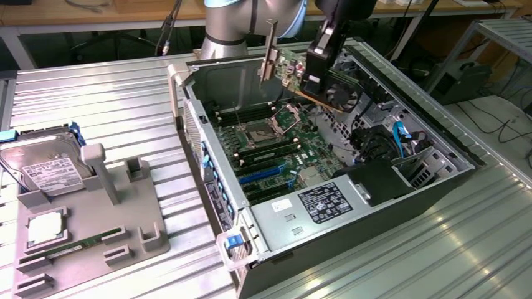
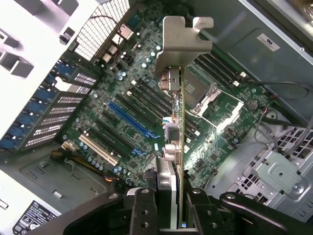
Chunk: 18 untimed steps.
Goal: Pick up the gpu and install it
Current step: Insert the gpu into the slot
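The gpu [image 1: 341,94] [image 2: 182,44], a thin green card with silver metal end bracket and round cooler, is gripped by the black jaws and held above the green motherboard [image 1: 275,146] [image 2: 122,107] of the open computer case [image 1: 399,218].

Smooth matt silver metal on the bracket [image 2: 183,44] of the gpu [image 1: 337,93]. Ribbed metal, lightly glossy, across the table [image 1: 108,106]. Grey matt plastic for the holder [image 1: 116,218]; shiny metal and paper label on the hard drive [image 1: 54,165].
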Available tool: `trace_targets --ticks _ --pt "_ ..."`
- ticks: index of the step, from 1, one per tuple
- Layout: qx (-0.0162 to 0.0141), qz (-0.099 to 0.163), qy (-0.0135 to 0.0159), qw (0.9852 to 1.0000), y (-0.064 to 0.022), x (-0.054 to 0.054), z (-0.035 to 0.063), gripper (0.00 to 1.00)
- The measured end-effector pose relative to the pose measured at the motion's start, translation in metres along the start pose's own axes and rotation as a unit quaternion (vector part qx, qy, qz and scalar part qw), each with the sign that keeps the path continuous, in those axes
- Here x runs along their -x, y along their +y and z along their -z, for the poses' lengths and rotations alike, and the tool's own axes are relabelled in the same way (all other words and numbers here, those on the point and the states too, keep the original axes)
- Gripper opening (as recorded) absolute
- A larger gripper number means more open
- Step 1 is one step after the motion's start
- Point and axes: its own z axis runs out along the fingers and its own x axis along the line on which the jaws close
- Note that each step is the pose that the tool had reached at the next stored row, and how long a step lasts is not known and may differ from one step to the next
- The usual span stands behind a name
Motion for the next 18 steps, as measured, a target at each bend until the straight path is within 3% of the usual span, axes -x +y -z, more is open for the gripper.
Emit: trace_targets --ticks 7,18 --pt "0.0001 0.023 -0.0003 0.9997 0.0001 -0.0001 0.0000 0.28" --pt "0.0004 0.071 -0.0010 0.9975 0.0002 -0.0002 0.0000 0.28"
